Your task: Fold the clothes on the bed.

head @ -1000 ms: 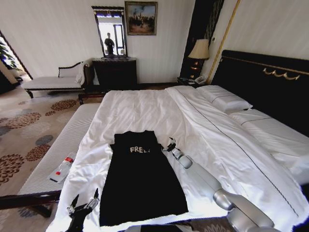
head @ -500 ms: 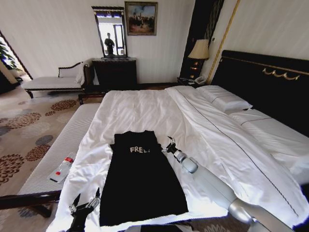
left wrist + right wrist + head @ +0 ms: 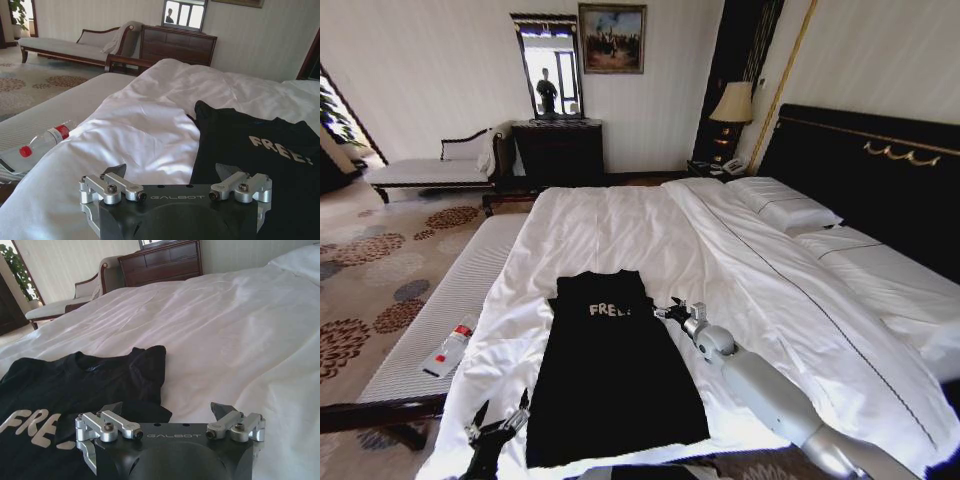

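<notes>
The clothes, a black T-shirt (image 3: 610, 365) with white "FREE" lettering, lie flat on the near part of the bed (image 3: 620, 225), collar pointing away from me, sleeves tucked in so it forms a long narrow shape. My right gripper (image 3: 672, 310) hovers open just off the shirt's right shoulder; in the right wrist view the gripper (image 3: 167, 410) sits beside the T-shirt (image 3: 85, 380) sleeve with nothing between its fingers. My left gripper (image 3: 498, 420) stands open at the bed's near left edge, by the shirt's hem corner. The left wrist view has that gripper (image 3: 172, 172) open before the T-shirt (image 3: 260, 165).
A pale striped bench (image 3: 440, 310) runs along the bed's left side with a plastic bottle (image 3: 448, 350) on it, also bottle (image 3: 42, 142). Pillows (image 3: 785, 205) and a dark headboard (image 3: 880, 170) are at right. A chaise (image 3: 430, 170) and dresser (image 3: 558, 150) stand by the far wall.
My right arm has risen and drawn slightly toward me, the gripper staying beside the shirt's right shoulder. The left gripper and the shirt have barely moved.
</notes>
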Robot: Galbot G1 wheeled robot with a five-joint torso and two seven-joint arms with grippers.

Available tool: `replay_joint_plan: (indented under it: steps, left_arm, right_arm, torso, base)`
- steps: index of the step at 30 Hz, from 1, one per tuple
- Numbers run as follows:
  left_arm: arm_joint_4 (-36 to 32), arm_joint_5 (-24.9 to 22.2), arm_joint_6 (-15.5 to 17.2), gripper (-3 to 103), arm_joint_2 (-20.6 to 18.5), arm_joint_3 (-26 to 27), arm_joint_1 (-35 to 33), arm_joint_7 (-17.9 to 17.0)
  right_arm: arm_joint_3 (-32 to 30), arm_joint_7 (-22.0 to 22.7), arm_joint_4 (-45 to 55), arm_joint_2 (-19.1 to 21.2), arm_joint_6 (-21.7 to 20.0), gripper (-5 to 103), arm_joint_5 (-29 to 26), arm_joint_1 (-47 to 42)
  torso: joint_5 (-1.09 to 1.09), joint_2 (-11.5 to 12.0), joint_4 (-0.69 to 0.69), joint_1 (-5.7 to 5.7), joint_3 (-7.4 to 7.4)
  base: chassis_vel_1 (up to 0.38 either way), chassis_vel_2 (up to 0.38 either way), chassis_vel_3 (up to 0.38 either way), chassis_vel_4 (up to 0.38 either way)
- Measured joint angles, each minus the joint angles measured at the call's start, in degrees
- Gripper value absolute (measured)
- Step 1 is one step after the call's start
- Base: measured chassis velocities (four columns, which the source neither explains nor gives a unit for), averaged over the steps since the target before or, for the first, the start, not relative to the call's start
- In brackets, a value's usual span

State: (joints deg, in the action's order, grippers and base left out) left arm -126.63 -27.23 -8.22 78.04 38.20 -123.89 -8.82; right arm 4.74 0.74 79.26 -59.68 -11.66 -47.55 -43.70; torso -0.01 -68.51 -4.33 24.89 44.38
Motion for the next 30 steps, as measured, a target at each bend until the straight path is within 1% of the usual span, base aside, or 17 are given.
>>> replay_joint_plan:
  steps: [4,8,9,11,14,17,18,19,20,23,24,25,26,30]
  left_arm:
    - [-0.1,0.0,-0.1,100,0.0,0.4,-0.3,0.0]
    - [-0.1,-0.1,-0.3,100,0.1,0.7,-0.5,0.1]
    - [-0.1,-0.1,-0.3,100,0.1,0.7,-0.5,0.1]
    - [-0.2,-0.2,-0.3,100,0.1,1.0,-0.5,0.1]
    - [-0.3,-0.5,-0.3,100,0.1,1.4,-0.7,0.2]
    - [-0.2,-1.1,-0.5,100,0.1,2.4,-1.0,0.5]
    - [-0.1,-1.2,-0.5,100,0.1,2.5,-1.1,0.6]
    - [-0.1,-1.5,-0.6,100,0.1,2.8,-1.2,0.7]
    - [-0.1,-1.5,-0.6,100,0.1,2.8,-1.2,0.7]
    - [0.0,-1.8,-0.6,100,0.2,3.2,-1.2,0.8]
    - [0.1,-1.9,-0.6,100,0.3,3.2,-1.2,0.8]
    - [0.2,-2.0,-0.7,100,0.3,3.2,-1.2,0.9]
    - [0.2,-2.0,-0.7,100,0.3,3.2,-1.2,0.9]
    - [0.4,-2.0,-0.7,100,0.4,3.1,-1.1,0.9]
  right_arm:
    - [0.1,-1.2,-1.8,-1.4,0.0,97,-0.9,1.0]
    - [1.5,-2.1,-5.5,-3.5,0.6,97,0.3,2.7]
    - [1.5,-2.1,-5.5,-3.5,0.6,97,0.3,2.7]
    - [2.3,-2.7,-7.9,-4.3,1.0,93,1.2,3.7]
    - [2.7,-3.1,-9.6,-4.9,1.2,91,1.7,4.4]
    - [3.4,-3.2,-12.8,-6.0,1.5,76,2.0,5.7]
    - [3.5,-3.2,-13.1,-6.0,1.5,76,2.1,5.8]
    - [4.0,-3.3,-14.1,-6.1,1.6,70,2.4,6.2]
    - [4.0,-3.3,-14.1,-6.1,1.6,70,2.4,6.2]
    - [4.1,-3.2,-14.7,-6.2,1.8,53,2.5,6.5]
    - [4.1,-3.1,-14.7,-6.2,1.8,53,2.5,6.5]
    - [4.1,-3.1,-14.7,-6.2,1.8,48,2.5,6.5]
    - [4.1,-3.1,-14.7,-6.2,1.8,48,2.5,6.5]
    - [4.4,-3.3,-14.7,-6.0,2.2,27,2.9,6.3]
  torso:
    - [0.0,0.0,-0.02,0.0,0.0]
    - [0.0,0.0,0.0,0.0,0.0]
    - [0.0,0.0,0.0,0.0,0.0]
    - [0.0,0.0,-0.02,0.0,0.0]
    - [0.0,0.0,-0.02,0.0,0.0]
    - [0.01,0.0,-0.01,0.0,0.0]
    - [0.01,0.0,-0.01,0.0,0.0]
    - [0.0,0.0,-0.01,0.0,0.0]
    - [0.0,0.0,-0.01,0.0,0.0]
    - [0.0,0.0,-0.02,0.0,0.0]
    - [0.0,0.0,-0.02,0.0,0.0]
    - [0.01,0.0,-0.01,0.0,0.0]
    - [0.01,0.0,-0.01,0.0,0.0]
    - [0.0,0.0,-0.01,0.0,0.0]
  base:
    - [0.0,0.0,0.0,0.0]
    - [0.0,0.0,0.0,0.0]
    - [0.0,0.0,0.0,0.0]
    - [0.0,0.0,0.0,0.0]
    - [0.0,0.0,0.0,0.0]
    - [0.0,0.0,0.0,0.0]
    - [0.0,0.0,0.0,0.0]
    - [0.0,0.0,0.0,0.0]
    - [0.0,0.0,0.0,0.0]
    - [0.0,0.0,0.0,0.0]
    - [0.0,0.0,0.0,0.0]
    - [0.0,0.0,0.0,0.0]
    - [0.0,0.0,0.0,0.0]
    - [0.0,0.0,0.0,0.0]
